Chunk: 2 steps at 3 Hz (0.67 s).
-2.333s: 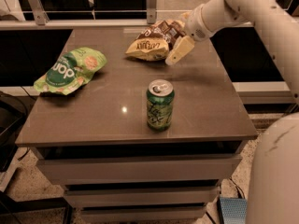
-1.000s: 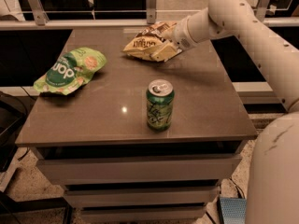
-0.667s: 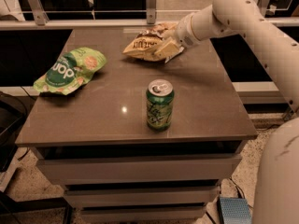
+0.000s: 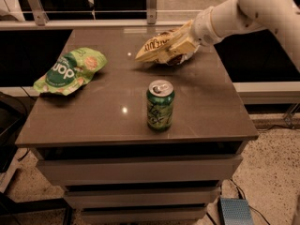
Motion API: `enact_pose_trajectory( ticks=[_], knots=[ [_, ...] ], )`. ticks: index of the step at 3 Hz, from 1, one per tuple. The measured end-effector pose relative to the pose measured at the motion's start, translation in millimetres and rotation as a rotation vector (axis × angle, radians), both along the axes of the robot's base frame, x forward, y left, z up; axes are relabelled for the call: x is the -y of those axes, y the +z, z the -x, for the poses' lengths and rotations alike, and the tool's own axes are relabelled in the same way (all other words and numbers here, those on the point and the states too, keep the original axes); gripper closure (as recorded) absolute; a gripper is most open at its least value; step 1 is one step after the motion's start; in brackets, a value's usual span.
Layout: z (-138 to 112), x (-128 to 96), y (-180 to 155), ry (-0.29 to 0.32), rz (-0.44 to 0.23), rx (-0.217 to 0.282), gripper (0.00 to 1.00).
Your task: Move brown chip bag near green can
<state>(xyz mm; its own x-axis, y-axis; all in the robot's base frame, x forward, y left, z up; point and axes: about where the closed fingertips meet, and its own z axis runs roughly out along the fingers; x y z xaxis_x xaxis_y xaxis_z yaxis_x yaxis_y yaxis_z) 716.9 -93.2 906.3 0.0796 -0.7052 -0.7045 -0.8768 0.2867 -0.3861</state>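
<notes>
Rearward in hand (image 4: 179,46), brown bag (image 4: 152,46) rightward

Green bag (image 4: 70,71) perhaps reads "dop"; brown chip bag (image 4: 152,45) in claw (image 4: 177,46) illegible.

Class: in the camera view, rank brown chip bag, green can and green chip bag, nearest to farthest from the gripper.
1. brown chip bag, held in the gripper, just right of centre.
2. green can, front centre.
3. green chip bag, left side.

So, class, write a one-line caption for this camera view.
The end effector grips the brown bag near the table's back, beyond the upright green can; a green bag lies left.
</notes>
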Motion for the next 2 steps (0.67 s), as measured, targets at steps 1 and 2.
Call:
enact_pose_trajectory(
  ticks=[1,2],
  knots=[
    [42.6,18.1,6.7,0.061,0.043,-0.018,1.0],
    [88.0,28.6,2.8,0.127,0.069,-0.048,1.0]
  ],
)
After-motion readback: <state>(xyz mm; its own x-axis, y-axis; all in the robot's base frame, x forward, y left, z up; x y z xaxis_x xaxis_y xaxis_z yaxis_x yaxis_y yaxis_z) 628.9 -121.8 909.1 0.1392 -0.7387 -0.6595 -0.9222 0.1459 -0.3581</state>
